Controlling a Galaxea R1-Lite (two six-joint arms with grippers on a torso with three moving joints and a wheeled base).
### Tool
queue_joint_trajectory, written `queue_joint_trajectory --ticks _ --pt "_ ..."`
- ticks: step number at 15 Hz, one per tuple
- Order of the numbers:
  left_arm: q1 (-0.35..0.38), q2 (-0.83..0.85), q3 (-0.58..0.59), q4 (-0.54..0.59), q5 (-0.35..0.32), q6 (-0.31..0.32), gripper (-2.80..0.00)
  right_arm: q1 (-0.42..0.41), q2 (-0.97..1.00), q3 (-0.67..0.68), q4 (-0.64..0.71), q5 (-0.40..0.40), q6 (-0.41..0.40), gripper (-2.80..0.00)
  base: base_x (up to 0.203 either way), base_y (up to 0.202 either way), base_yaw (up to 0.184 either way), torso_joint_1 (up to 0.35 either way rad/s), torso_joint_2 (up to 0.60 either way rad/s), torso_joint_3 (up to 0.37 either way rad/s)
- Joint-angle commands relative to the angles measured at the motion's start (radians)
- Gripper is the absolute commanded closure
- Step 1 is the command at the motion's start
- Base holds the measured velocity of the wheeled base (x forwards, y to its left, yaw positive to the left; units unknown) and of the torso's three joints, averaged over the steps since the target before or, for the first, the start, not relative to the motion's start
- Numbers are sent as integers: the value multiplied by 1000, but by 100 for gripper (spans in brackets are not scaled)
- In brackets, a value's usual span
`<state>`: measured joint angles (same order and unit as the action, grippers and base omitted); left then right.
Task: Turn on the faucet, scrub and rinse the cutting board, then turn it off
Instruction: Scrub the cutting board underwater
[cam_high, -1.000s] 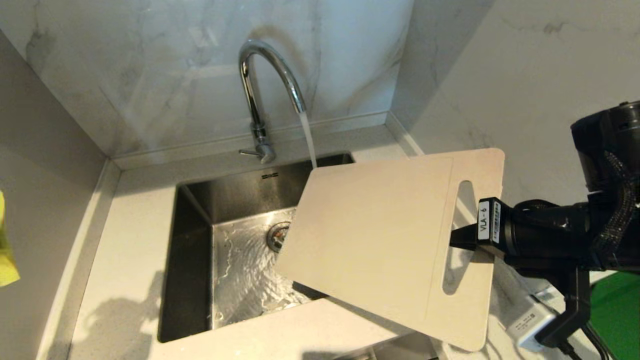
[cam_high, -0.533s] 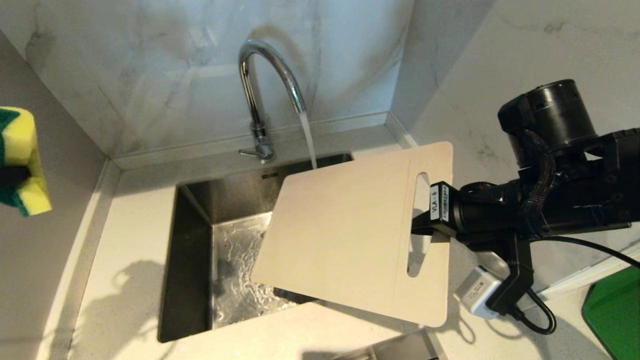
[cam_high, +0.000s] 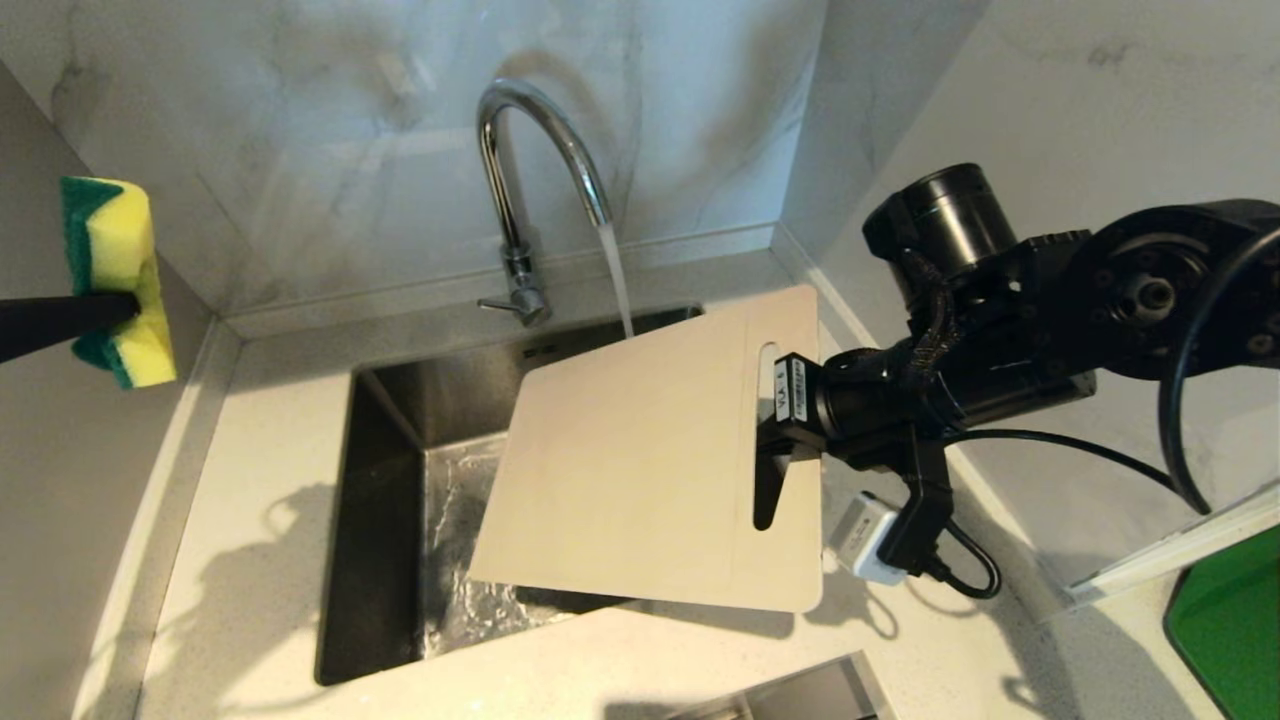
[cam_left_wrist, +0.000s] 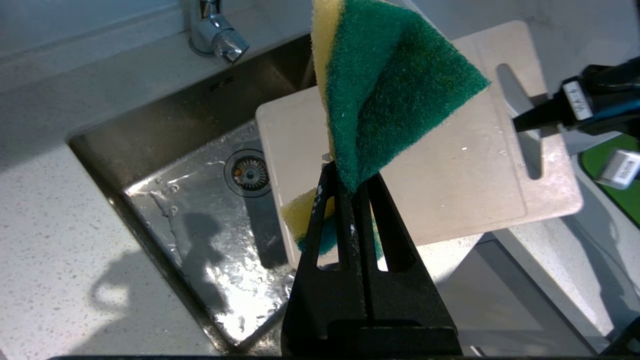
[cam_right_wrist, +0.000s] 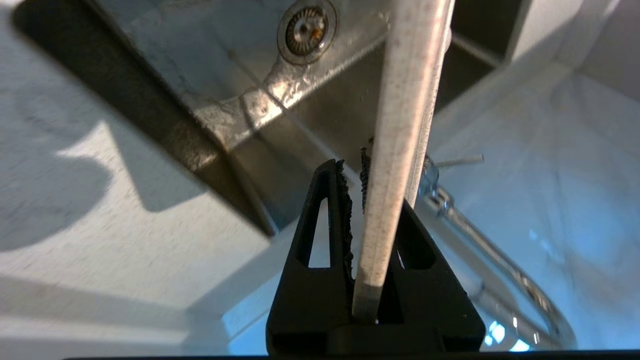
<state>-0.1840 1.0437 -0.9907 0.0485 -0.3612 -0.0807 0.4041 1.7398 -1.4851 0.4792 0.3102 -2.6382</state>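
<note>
Two grippers share the work: our right gripper is clamped on the handle end of the board, holding it tilted over the sink while the stream from the running faucet falls behind its far edge and drains into the basin. Our left gripper pinches the sponge tight, yellow side toward the board, up and to the left, apparently ready to scrub.

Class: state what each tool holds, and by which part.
Right tool clamps the cutting board at its slotted handle end. Left tool pinches the sponge across its middle.
</note>
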Motion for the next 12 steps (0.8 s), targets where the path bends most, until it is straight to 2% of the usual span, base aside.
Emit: queue_joint_trajectory --ticks 1,6,8,12 --pt "0 4 -1 1 -5 -3 0 11 85 -52 7 0 -25 0 0 0 0 0 0 0" --pt "-13 4 -2 0 -7 -7 0 11 193 -198 15 -5 -44 0 0 0 0 0 0 0" --pt "-58 -2 1 0 -4 -17 0 11 244 -281 40 -5 -51 0 0 0 0 0 0 0" --pt "-58 -2 0 1 -4 -21 0 13 316 -419 116 -37 -61 0 0 0 0 0 0 0"
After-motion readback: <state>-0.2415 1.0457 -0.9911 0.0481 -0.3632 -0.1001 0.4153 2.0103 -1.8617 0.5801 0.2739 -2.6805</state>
